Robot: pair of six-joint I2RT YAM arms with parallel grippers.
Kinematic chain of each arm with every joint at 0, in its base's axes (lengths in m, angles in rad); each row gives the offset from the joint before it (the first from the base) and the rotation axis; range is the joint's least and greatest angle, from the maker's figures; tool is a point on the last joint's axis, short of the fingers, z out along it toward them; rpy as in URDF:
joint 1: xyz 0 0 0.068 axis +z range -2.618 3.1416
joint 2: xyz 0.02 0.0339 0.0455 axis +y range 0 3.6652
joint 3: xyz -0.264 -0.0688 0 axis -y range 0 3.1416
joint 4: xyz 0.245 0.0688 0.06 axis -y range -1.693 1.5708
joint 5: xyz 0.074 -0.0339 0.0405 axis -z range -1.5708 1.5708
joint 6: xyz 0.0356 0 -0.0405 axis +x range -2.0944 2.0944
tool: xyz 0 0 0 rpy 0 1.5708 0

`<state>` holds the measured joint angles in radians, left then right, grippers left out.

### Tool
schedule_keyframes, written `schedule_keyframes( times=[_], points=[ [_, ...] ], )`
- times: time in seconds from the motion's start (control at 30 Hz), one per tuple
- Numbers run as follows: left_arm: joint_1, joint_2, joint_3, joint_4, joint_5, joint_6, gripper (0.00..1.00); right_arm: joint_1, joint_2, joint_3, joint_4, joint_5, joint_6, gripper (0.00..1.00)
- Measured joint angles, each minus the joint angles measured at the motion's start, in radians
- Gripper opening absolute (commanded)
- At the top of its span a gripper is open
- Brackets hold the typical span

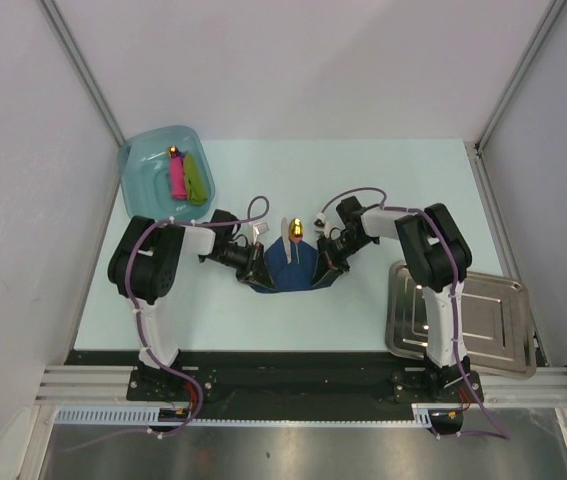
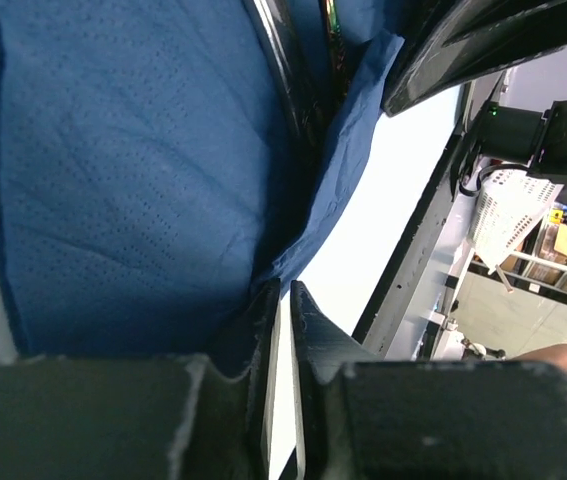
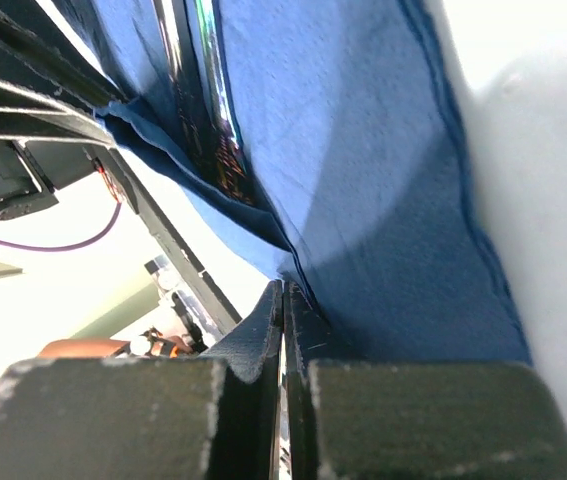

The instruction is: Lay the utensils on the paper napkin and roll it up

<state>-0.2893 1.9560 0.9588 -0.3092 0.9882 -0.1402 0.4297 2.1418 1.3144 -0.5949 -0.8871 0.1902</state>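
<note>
I have the napkin point(image 1: 291, 268) at the middle of the counter point(image 1: 383, 180), between my two arms. Its near edge is lifted and folded over. A utensil point(image 1: 295, 230) with a gold end sticks out at the napkin's far edge, across the fold. Both wrist cameras show a dark, shiny strip lying inside the blue fold.

My right fingers point(image 3: 258, 335) are pressed together on the napkin's near edge, towards its right, and the sheet runs straight in between their tips. My left fingers point(image 2: 251, 340) are at the same edge, further left, drawn close with a thin slit of light between them. The napkin's fold comes down to their tips, but I cannot tell whether they are actually gripping it.

A teal tub point(image 1: 143, 165) sits at the far left corner of the counter, well apart from the napkin. In it a pink and a green rolled-up napkin lie side by side. A second utensil point(image 1: 174, 152), small with a gold top, is at the pink roll's far end.

A steel tray point(image 1: 483, 300) lies at the near right, just beside my right arm, and is also apart from the napkin.
</note>
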Motion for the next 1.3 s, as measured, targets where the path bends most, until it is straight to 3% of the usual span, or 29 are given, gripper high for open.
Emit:
schedule_keyframes(
  times=[0.47, 0.77, 0.93, 1.13, 1.3],
  points=[
    [0.003, 0.000, 0.000, -0.008, -0.008, 0.002, 0.09, 0.072, -0.007, 0.006, -0.002, -0.006, -0.026, 0.00],
    [0.010, 0.000, 0.000, -0.015, -0.008, 0.002, 0.09, 0.029, 0.002, 0.017, 0.004, -0.028, -0.011, 0.00],
    [0.026, 0.000, -0.003, -0.013, 0.003, 0.002, 0.16, 0.004, 0.030, 0.017, 0.002, -0.051, -0.006, 0.00],
    [0.017, -0.058, -0.045, 0.048, 0.041, 0.000, 0.20, 0.018, 0.030, 0.018, 0.002, -0.051, -0.007, 0.00],
    [-0.055, -0.121, -0.051, 0.167, 0.084, -0.059, 0.20, 0.019, 0.030, 0.018, 0.002, -0.048, -0.006, 0.00]
  ],
)
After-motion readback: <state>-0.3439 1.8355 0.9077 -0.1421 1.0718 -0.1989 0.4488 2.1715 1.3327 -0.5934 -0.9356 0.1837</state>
